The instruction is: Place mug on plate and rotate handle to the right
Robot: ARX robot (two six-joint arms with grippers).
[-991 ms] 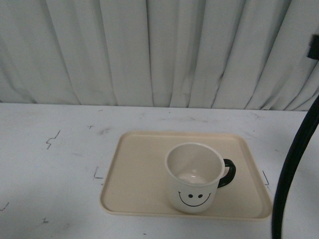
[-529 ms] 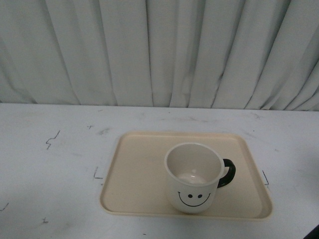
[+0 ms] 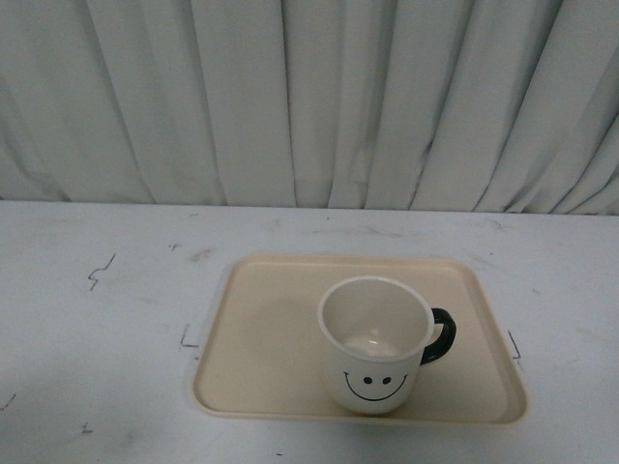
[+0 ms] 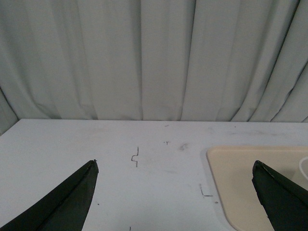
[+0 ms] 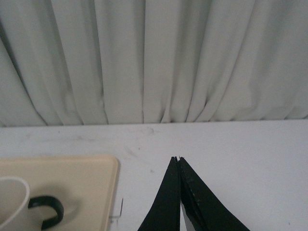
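The cream-white mug [image 3: 375, 345] stands upright on the beige plate [image 3: 261, 338], right of its middle, smiley face toward me. Its black handle [image 3: 442, 335] points to the right. Neither arm shows in the front view. In the left wrist view my left gripper [image 4: 175, 166] is open and empty over the table, left of the plate's corner [image 4: 236, 173]. In the right wrist view my right gripper [image 5: 177, 159] is shut and empty, over the table to the right of the plate [image 5: 91, 178]; the mug's edge [image 5: 12, 204] and handle [image 5: 47, 208] show there.
The white table [image 3: 106, 319] has small dark marks on it. A pale pleated curtain [image 3: 309, 97] hangs along the far edge.
The dark cable and arm at the right edge of the front view have left the frame. The mug and plate have not moved.
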